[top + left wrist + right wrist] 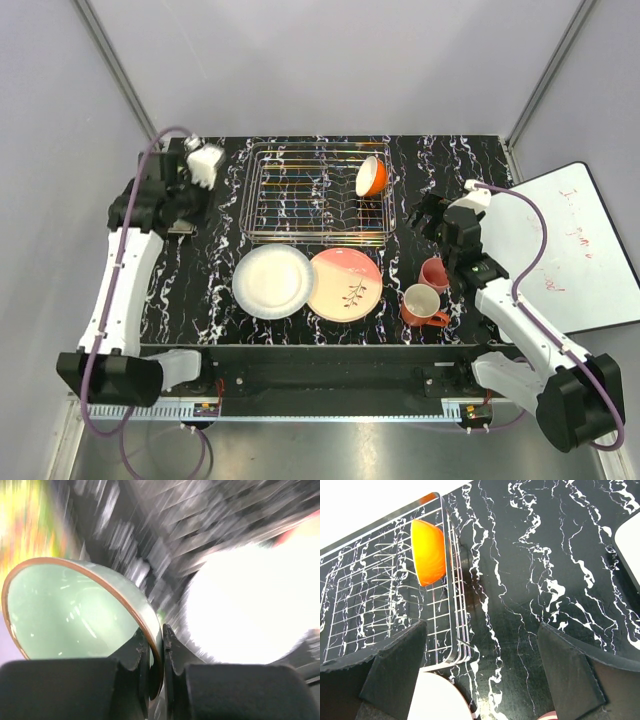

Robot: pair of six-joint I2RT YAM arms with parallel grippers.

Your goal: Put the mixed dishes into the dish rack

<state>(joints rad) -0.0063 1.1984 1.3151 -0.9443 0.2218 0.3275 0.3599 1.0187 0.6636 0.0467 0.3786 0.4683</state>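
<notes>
Left gripper (162, 635) pinches the rim of the pale green bowl (70, 610), one finger inside and one outside, at the table's far left beside the dish rack (300, 195); the bowl is tipped on edge. Right gripper (481, 627) hangs wide open, right of the rack. In the rack's far right corner the orange bowl (371, 177) stands on edge, its underside facing right.

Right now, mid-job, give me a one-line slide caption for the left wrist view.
Left gripper pinches the pale green bowl by its rim; everything behind is blurred.
</notes>
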